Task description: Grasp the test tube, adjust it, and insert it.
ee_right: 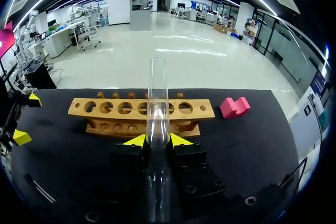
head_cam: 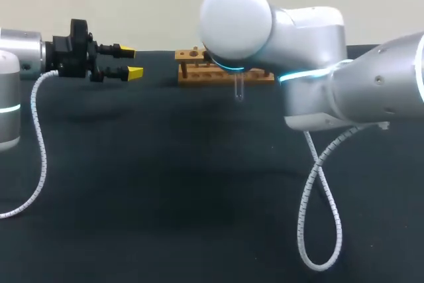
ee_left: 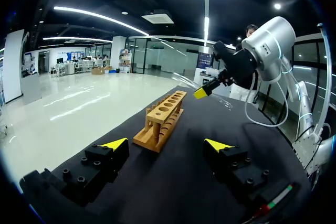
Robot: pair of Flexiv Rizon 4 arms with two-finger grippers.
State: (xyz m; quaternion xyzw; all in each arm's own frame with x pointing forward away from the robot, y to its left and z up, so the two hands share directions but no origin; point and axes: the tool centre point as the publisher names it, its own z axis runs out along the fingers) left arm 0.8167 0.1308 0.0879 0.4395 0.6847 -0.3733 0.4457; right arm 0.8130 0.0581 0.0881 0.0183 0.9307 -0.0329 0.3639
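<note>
A table (head_cam: 165, 217) covered in black cloth fills the scene. The right arm (head_cam: 311, 64) is brought in from the right and reaches past the middle, so that its large rounded joint hides the right part of the wooden rack (head_cam: 192, 74). The left arm (head_cam: 20, 57) is held at the far left, pointing toward the right. A white coiled cable (head_cam: 318, 190) hangs in a loop from the right arm, and a second cable (head_cam: 36, 144) trails down from the left arm.

The wooden rack (ee_right: 105, 107) is set at the far middle of the table, with its row of round holes facing up and its long side running left to right.

The left gripper (head_cam: 130, 61) is spread wide, its fingers well apart, and nothing is held between them; in its own wrist view the left gripper (ee_left: 165, 144) is seen aimed at one end of the rack (ee_left: 163, 119).

The right gripper (ee_right: 157, 140) is closed on the test tube (ee_right: 157, 98), which is clamped between both yellow tips and reaches out ahead of them, across the rack's row of holes. In the head view the end of the test tube (head_cam: 239, 89) is seen hanging below the right arm's joint, on the near side of the rack.

A small pink block (ee_right: 233, 107) lies on the cloth off the right end of the rack, apart from it.
</note>
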